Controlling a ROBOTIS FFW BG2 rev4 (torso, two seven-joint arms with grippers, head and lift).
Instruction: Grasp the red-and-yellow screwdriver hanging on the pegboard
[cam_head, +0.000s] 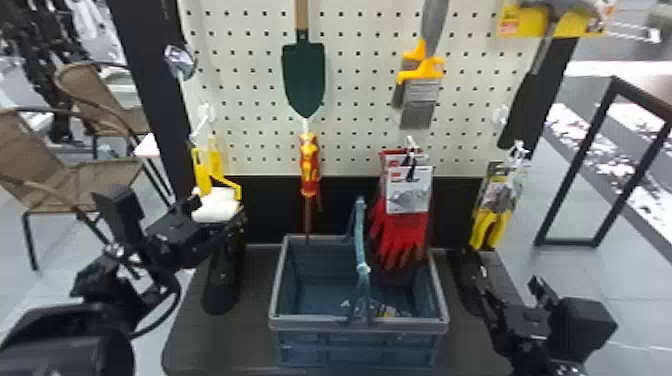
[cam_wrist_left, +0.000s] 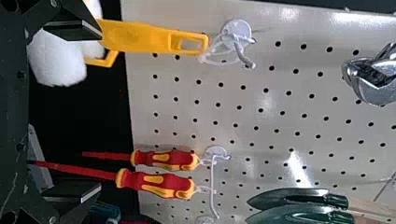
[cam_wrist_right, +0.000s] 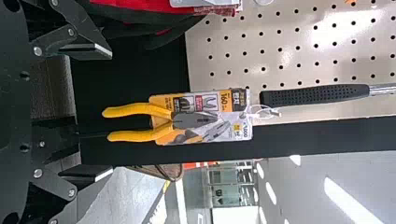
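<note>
Two red-and-yellow screwdrivers hang side by side on white hooks on the pegboard (cam_head: 360, 100), shafts down; in the left wrist view they are the nearer screwdriver (cam_wrist_left: 156, 182) and the farther screwdriver (cam_wrist_left: 163, 159). From the head they overlap as one screwdriver (cam_head: 309, 165) below a green trowel (cam_head: 303, 80). My left gripper (cam_head: 225, 240) (cam_wrist_left: 93, 109) is open at the board's lower left, short of the board. One finger sits by a yellow-framed paint roller (cam_wrist_left: 140, 37); the screwdrivers lie near the other finger. My right gripper (cam_head: 477, 280) (cam_wrist_right: 105, 111) is open, low at the right, facing yellow-handled pliers (cam_wrist_right: 177, 122).
A blue folding basket (cam_head: 357, 320) with an upright handle stands on the dark table under the screwdrivers. Red gloves (cam_head: 400, 220), a brush (cam_head: 417, 85) and a hammer (cam_head: 530, 105) also hang on the board. Chairs (cam_head: 75, 150) stand at the left and a black frame (cam_head: 600, 165) at the right.
</note>
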